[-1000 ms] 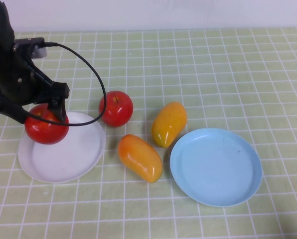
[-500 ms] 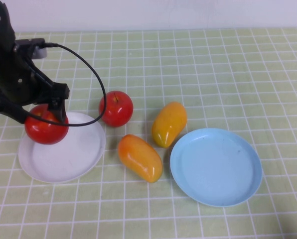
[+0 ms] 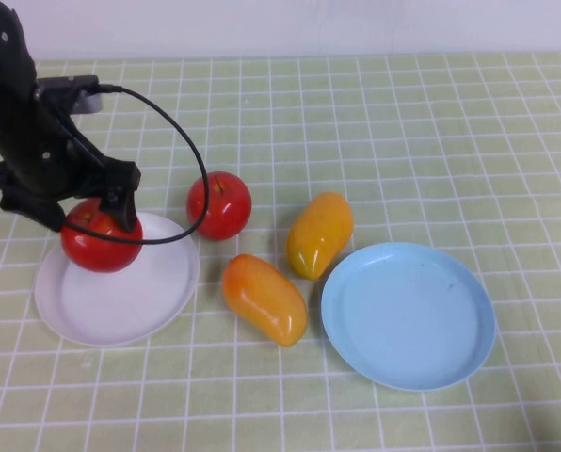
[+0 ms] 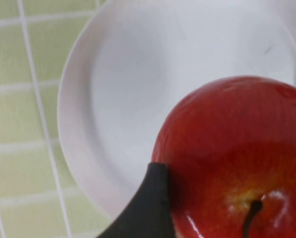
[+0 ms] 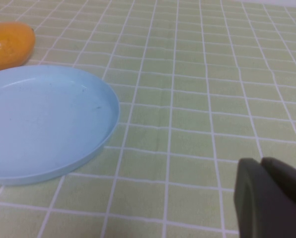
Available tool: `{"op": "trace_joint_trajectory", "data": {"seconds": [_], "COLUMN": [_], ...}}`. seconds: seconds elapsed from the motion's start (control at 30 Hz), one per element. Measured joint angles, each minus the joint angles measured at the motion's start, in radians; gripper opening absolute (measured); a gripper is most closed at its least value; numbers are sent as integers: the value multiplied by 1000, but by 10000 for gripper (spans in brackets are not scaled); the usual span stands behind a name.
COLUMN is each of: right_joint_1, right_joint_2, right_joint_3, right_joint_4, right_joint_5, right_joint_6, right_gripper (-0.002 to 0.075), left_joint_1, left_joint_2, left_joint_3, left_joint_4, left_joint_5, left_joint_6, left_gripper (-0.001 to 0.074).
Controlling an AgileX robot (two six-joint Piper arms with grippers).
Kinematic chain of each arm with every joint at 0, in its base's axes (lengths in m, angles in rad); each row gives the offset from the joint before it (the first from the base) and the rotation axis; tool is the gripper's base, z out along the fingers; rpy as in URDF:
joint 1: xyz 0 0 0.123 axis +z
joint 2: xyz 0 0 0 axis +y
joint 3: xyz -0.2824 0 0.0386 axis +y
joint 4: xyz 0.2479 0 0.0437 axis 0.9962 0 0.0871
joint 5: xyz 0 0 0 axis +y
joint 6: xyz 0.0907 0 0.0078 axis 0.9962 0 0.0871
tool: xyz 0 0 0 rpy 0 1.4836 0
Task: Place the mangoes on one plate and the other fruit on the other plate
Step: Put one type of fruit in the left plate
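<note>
left gripper [image 3: 85,213] clamping upright apple [image 3: 100,235], stem up, over white plate [image 3: 120,303]

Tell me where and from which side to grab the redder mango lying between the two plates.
Probably best to grip the redder mango across its narrow middle, coming straight down, jaws set across its long axis. It lies flat and slanted on the cloth, with the blue plate close on one side. The left gripper holds an apple over the white plate; the right gripper sits off beyond the blue plate.
</note>
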State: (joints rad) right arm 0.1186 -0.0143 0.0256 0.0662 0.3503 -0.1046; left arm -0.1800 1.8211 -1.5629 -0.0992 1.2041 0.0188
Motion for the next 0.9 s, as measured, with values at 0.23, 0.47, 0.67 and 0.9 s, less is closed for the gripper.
{"op": "trace_joint_trajectory", "data": {"seconds": [0.23,0.47,0.67,0.9], "right_joint_1": [0,0,0,0], "right_joint_2": [0,0,0,0], "right_joint_3": [0,0,0,0], "right_joint_4": [0,0,0,0], "right_joint_5": [0,0,0,0], "right_joint_6": [0,0,0,0], "right_gripper": [-16,-16,-16,-16], "left_joint_1": [10,10,10,11], "left_joint_2": [59,63,56,56], "left_joint_3": [-2,-2,-3,-3], "left_joint_4": [-29,-29,-39,-67], "left_joint_5": [-9,10,12,12], "left_joint_6": [11,11,11,3], "left_gripper": [666,666,666,666]}}
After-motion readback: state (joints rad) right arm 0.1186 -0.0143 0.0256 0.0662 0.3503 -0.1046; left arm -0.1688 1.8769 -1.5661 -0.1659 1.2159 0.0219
